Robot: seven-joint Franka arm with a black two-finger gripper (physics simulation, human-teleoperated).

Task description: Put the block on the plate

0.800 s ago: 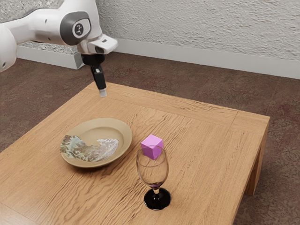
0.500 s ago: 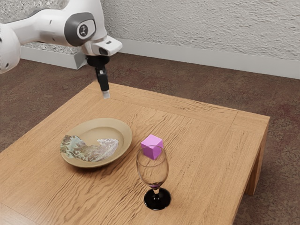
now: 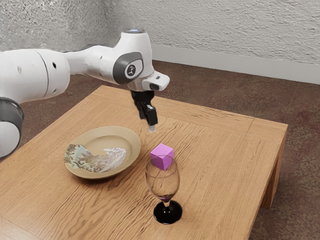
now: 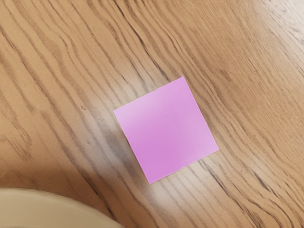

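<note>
Between the plate (image 3: pixel 135 146) and the table's (image 3: pixel 220 160) edge on the exterior view's right, the pink block (image 3: pixel 160 150) rests on the wood, nearer the plate; its lower part is seen through the wineglass's (image 3: pixel 162 180) bowl. The wrist view gives its top face and cuts off most of the plate. Above the table, clear of the block, hangs the gripper (image 3: pixel 151 127); whether it is spread or closed cannot be told. The table's near corners are out of frame.
</note>
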